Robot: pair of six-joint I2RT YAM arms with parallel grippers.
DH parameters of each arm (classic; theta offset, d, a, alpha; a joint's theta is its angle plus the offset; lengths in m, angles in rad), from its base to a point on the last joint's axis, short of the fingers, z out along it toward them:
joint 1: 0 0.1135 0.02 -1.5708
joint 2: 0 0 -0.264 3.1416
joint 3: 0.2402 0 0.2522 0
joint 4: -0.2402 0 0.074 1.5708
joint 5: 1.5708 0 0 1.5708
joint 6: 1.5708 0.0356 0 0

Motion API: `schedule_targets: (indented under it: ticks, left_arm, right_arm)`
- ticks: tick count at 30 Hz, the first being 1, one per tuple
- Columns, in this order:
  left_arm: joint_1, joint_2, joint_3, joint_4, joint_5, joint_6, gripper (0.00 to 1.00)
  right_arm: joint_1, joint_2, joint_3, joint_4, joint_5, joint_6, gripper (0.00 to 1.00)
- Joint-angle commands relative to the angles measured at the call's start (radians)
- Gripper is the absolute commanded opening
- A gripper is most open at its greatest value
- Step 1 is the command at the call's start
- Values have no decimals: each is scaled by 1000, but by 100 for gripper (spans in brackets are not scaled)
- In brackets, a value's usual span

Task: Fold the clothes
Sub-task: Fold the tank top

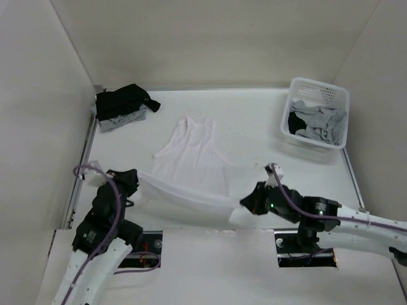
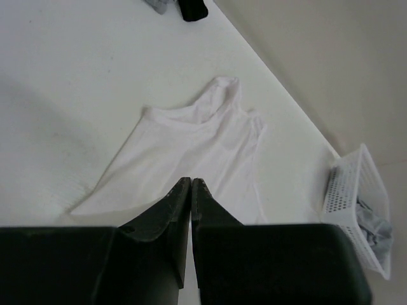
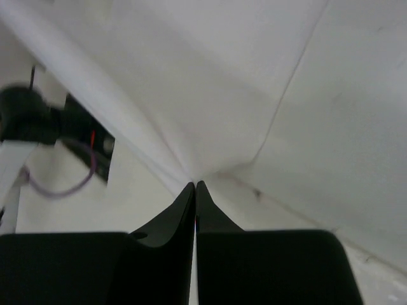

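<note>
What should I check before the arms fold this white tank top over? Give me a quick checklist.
1. Left gripper shut on the hem of the tank top: ok.
2. Right gripper shut on the hem: ok.
3. Hem stretched between both grippers: ok.
4. Straps lying flat: not ok, bunched near the neck.
5. Basket and dark folded pile apart from the tank top: ok.
</note>
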Motion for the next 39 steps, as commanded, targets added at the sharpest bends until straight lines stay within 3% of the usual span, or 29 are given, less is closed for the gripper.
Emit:
schedule_targets:
  ticks: [1,4,7,15,23,27,29,32,34,37,38,39]
  left_arm:
    - [20,271,1,388,18,121,2]
    - [52,572,46,681,43,190,2]
    - [113,831,154,850,66,218,2]
    - [262,1386,474,973,125,247,3]
    - [316,1772,737,986,201,230,5]
    - [322,1859,836,981,190,233,7]
    - [325,1876,853,986,190,236,15]
    - [323,1841,817,998,196,238,33]
    - [311,1759,724,1027,188,246,45]
    - [262,1587,471,1145,166,236,50]
    - [235,1538,380,1185,150,236,50]
    - [210,1495,304,1208,133,239,49]
  right_arm:
    - [-277,133,89,166,-80,-217,3]
    - [-574,335,164,366,-292,-337,2]
    - [-728,558,311,469,-389,-383,2]
    - [-880,1027,664,506,-479,-415,3]
    - [-970,1327,909,500,-515,-398,3]
    - [-1009,1419,1014,483,-504,-378,5]
    - [-1018,1449,1043,483,-513,-362,11]
    - [-1013,1457,1055,477,-498,-361,36]
    - [-1000,1411,996,499,-477,-371,50]
    - [-949,1290,826,564,-402,-366,58]
    - [-931,1246,754,603,-386,-360,54]
    - [-906,1205,682,641,-380,-346,43]
